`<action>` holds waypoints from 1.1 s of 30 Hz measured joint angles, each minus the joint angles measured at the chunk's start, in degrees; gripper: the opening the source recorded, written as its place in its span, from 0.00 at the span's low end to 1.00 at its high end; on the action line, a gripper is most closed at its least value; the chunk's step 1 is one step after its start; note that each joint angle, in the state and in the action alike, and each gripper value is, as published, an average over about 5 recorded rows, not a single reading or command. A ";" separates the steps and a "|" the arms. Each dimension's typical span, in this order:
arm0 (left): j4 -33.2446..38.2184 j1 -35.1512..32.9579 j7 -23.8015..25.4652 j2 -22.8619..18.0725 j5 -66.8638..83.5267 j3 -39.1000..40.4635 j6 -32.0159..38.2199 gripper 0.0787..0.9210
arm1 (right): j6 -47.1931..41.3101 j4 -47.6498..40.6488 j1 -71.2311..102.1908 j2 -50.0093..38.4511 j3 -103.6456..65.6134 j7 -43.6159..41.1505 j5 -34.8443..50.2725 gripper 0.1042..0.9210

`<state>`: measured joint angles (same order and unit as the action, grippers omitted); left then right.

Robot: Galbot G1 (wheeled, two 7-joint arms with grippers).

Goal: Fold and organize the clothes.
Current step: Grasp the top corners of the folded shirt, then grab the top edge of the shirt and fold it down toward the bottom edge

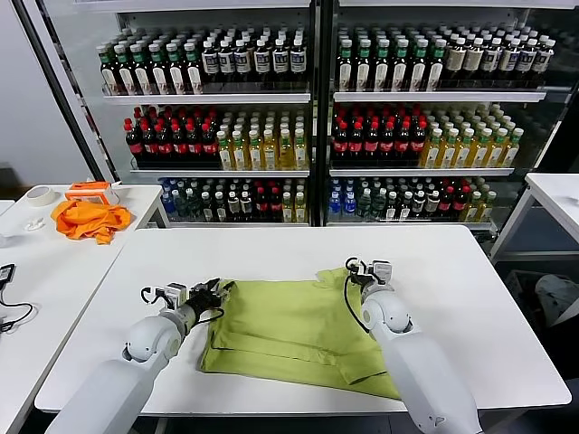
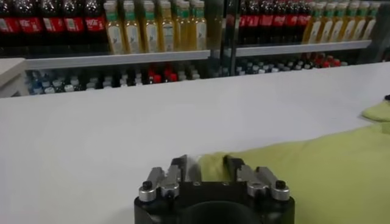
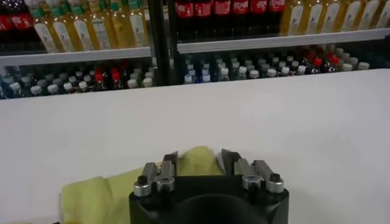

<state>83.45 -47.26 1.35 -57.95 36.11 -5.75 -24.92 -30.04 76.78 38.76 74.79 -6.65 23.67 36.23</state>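
The lime-green T-shirt (image 1: 289, 330) lies on the white table (image 1: 470, 280), its lower part folded over; no white graphic shows. My left gripper (image 1: 220, 287) is at the shirt's far left corner. In the left wrist view it (image 2: 207, 167) is open, with a bunch of shirt (image 2: 317, 164) between the fingers and a gap at one finger. My right gripper (image 1: 355, 269) is at the far right corner. In the right wrist view it (image 3: 199, 159) is open around a hump of the shirt (image 3: 97, 189).
A bright orange cloth (image 1: 89, 220), a tape roll (image 1: 39, 194) and an orange box (image 1: 93, 190) lie on the side table at the left. Glass-door coolers full of bottles (image 1: 312, 108) stand behind the table. Another table (image 1: 556, 194) is at the right.
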 measured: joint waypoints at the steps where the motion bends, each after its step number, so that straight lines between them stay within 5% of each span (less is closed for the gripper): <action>1: -0.02 -0.03 0.05 -0.06 -0.04 0.04 0.08 0.30 | 0.22 -0.08 0.04 0.03 -0.01 -0.19 -0.05 0.27; 11: -0.08 0.37 0.47 -0.05 0.74 0.28 1.76 0.01 | 2.46 2.50 1.68 -1.04 -1.34 -1.22 1.20 0.01; 33: 12.04 -9.18 -0.46 4.85 4.06 -4.15 5.37 0.00 | -0.31 30.14 20.36 -7.58 -6.57 0.59 2.58 0.00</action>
<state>95.49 -56.44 0.89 -53.10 40.17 -9.90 -19.55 -30.35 106.92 59.13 67.21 -13.22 24.26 38.81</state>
